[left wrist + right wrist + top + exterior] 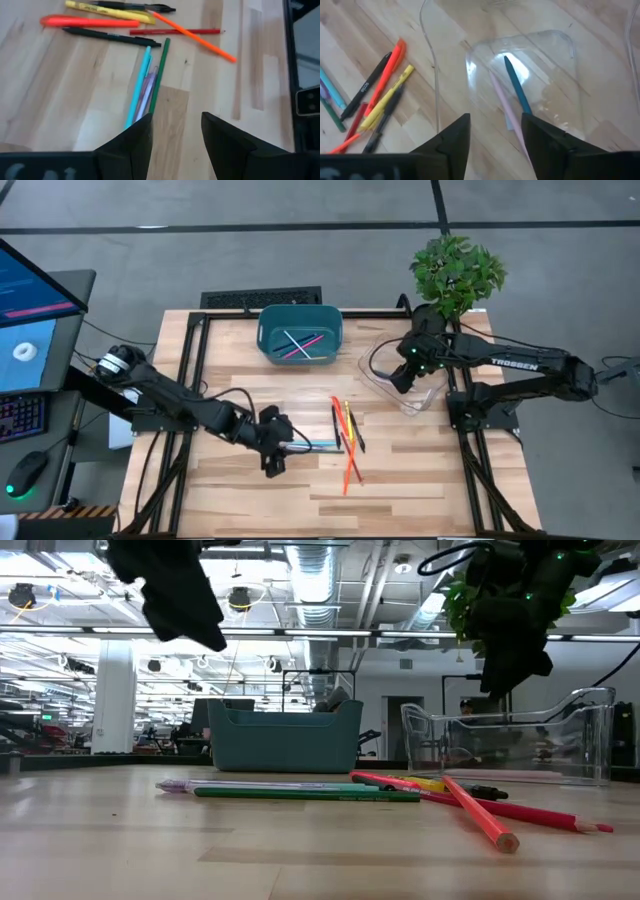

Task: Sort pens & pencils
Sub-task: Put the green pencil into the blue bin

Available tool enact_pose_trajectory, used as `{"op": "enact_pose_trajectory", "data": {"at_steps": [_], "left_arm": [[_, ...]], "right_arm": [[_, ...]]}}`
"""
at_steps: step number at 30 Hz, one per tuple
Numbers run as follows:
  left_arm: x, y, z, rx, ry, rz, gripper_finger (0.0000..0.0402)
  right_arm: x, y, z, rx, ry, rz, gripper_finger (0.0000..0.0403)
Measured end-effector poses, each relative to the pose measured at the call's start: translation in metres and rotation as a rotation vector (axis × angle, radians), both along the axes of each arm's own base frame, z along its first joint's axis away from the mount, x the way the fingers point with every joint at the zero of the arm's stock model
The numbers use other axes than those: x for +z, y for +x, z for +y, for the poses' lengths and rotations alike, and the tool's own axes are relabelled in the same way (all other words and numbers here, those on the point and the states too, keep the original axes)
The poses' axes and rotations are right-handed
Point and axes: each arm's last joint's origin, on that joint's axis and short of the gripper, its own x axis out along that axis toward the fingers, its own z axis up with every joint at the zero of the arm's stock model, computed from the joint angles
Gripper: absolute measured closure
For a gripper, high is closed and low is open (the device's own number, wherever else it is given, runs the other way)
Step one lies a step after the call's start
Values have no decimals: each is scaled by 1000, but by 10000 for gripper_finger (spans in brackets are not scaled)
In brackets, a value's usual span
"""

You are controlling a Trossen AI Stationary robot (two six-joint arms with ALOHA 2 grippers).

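Nearest the low camera lies an orange pencil [478,812], crossed over a red pencil [520,812] on the wooden table [100,840], with a green pencil [305,794] and a pale purple pen [250,785] stretched out behind them. That level view shows both grippers hanging clear above the wood, which the overhead view cannot show.

From above, the loose pens and pencils [346,438] lie between the two arms. Only there do the pink and blue sticks [300,344] crossed inside the teal bin [300,332] appear. The right wrist view alone reveals a teal pen [517,85] and a pale pink one [506,107] lying in the clear tray [520,45], directly below the right gripper [495,135], whose jaws stand apart and empty.

The left gripper [176,132] reaches out well above the table, fingers parted with nothing between them, the near ends of the green, purple and light blue pen [138,85] just ahead of its fingertips. Bare wood lies open around the heap, with more toward the front edge.
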Motion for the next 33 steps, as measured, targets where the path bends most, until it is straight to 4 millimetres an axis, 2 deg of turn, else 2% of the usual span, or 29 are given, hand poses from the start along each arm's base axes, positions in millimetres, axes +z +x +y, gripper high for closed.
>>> {"op": "enact_pose_trajectory", "data": {"at_steps": [5, 11, 16, 24, 33], "left_arm": [[-15, 1, -4, 15, -17, 34, 244], [-46, 19, -19, -66, -84, 76, 244], [-55, 27, -21, -56, -32, 93, 244], [-75, 29, -20, -73, 52, 150, 244], [-76, 28, -18, -92, 137, 154, 244]], "right_arm": [[0, 0, 0, 1, 2, 0, 214], [-1, -1, 0, -3, 9, 10, 215], [-1, -1, 1, -4, 11, 14, 219], [-1, -1, 1, -4, 12, 18, 222], [-1, -2, 1, -5, 13, 20, 225]]}}
